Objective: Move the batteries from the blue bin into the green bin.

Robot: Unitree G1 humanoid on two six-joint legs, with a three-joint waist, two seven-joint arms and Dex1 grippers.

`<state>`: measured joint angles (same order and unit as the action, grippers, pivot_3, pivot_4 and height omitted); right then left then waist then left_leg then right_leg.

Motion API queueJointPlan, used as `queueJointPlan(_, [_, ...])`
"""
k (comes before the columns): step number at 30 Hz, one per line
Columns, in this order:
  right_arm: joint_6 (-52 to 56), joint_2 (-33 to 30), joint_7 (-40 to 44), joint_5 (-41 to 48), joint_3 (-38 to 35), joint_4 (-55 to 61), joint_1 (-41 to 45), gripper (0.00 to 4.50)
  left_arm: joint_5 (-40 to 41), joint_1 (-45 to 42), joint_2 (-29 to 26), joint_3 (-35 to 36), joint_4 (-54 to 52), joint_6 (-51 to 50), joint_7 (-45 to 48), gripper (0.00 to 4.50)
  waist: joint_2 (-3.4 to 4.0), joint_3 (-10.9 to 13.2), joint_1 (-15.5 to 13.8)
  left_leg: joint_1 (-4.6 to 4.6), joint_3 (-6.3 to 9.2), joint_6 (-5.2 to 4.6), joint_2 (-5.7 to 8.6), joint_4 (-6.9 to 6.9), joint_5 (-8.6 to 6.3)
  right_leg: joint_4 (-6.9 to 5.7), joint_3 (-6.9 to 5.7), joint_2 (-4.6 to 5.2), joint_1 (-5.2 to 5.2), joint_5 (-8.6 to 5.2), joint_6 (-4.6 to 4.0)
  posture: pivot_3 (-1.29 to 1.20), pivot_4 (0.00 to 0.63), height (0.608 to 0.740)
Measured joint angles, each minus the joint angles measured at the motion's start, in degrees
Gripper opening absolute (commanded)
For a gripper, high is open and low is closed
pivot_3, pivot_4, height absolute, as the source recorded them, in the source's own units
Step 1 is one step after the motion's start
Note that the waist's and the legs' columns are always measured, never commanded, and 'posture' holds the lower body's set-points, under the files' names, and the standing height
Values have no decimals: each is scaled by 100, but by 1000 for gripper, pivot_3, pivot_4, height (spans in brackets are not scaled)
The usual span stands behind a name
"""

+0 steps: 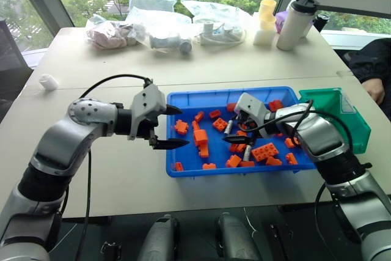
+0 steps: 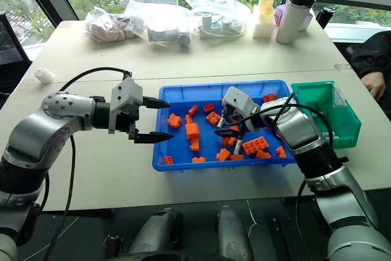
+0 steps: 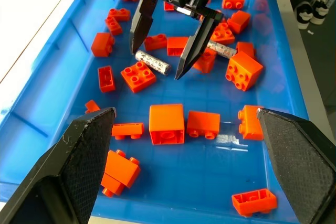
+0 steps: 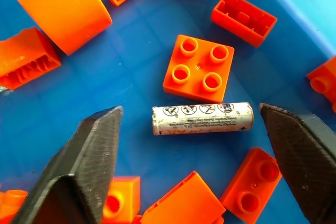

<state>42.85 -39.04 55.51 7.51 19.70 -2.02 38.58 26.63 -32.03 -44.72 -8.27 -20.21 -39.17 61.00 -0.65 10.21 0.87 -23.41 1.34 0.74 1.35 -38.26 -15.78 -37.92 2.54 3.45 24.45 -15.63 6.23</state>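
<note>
A pale table (image 1: 91, 169) stands before big windows with green trees outside; clear plastic bags (image 1: 153, 10) and a white tumbler (image 1: 293, 24) sit along its far side. The blue bin (image 1: 183, 99) lies in the middle, strewn with orange bricks (image 1: 200, 137), and the green bin (image 1: 342, 114) touches its right end.

One battery (image 4: 202, 119) lies flat on the bin floor just beside a four-stud square brick (image 4: 198, 68), its long axis running from one black finger of the right tool (image 3: 164, 61) towards the other. A second battery (image 3: 221, 50) lies near that tool, past its finger.

The right tool points steeply down over the first battery, fingers wide on either side (not touching it). The left tool (image 1: 170, 126) hovers at the bin's left rim, pointing right, fingers spread and empty.
</note>
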Motion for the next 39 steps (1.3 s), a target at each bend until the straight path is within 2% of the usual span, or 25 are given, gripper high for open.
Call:
queueJointPlan(2, [-39,24,0,-40,6,-58,4,2183,0,9,-1,0,-1,0,-1,4500,0,0,0,0,0,0,0,0,0,0,0,0,0,0,0,0,150,740])
queueJointPlan(10, [14,92,-8,14,-133,-29,25,2189,-31,30,-1,0,-3,12,5,4500,0,0,-5,0,0,0,0,0,0,0,0,1,0,0,0,0,150,740])
queueJointPlan(15, [652,-345,-219,635,-1610,593,51,2189,116,-57,230,13,9,7,38,4500,2,1,-54,-4,4,0,5,-1,0,3,-3,9,-2,0,0,0,150,740])
queueJointPlan(20, [743,-1257,-960,450,-2909,345,-254,2189,138,-562,819,-96,470,223,65,4500,-1,-1,-139,-3,0,-1,8,1,0,9,-3,8,-6,0,0,0,150,740])
queueJointPlan(22, [729,-1527,-1146,332,-3154,182,-597,2189,56,-660,935,-208,690,346,127,4500,0,-1,-138,-2,-2,-1,7,2,0,10,-2,6,-6,0,0,0,150,740])
queueJointPlan(26, [694,-1699,-1464,140,-3343,-115,-1144,2189,-43,-798,1130,-399,966,524,266,4500,1,-1,-49,2,-10,-1,4,2,0,3,7,2,-6,0,0,0,150,740])
queueJointPlan(33, [719,-1702,-1861,113,-3538,-572,-1180,2189,-249,-890,1167,-454,1230,752,408,4500,5,-3,15,6,-12,-1,-4,2,0,2,13,-10,-6,0,0,0,150,740])
queueJointPlan(37, [676,-1702,-1947,111,-3513,-854,-1134,4260,-282,-875,1144,-449,1224,753,423,4500,5,-3,-11,5,-13,-1,-2,1,0,2,13,-7,-5,0,0,0,150,740])
queueJointPlan(38, [670,-1702,-1953,111,-3496,-871,-1117,4460,-283,-866,1125,-448,1217,747,421,4500,5,-3,-11,5,-12,-1,-2,1,0,2,13,-7,-5,0,0,0,150,740])
queueJointPlan(39, [660,-1703,-1959,110,-3470,-904,-1090,4460,-283,-858,1106,-444,1210,738,418,4500,5,-3,-8,5,-13,-1,-2,1,0,2,13,-7,-6,0,0,0,150,740])
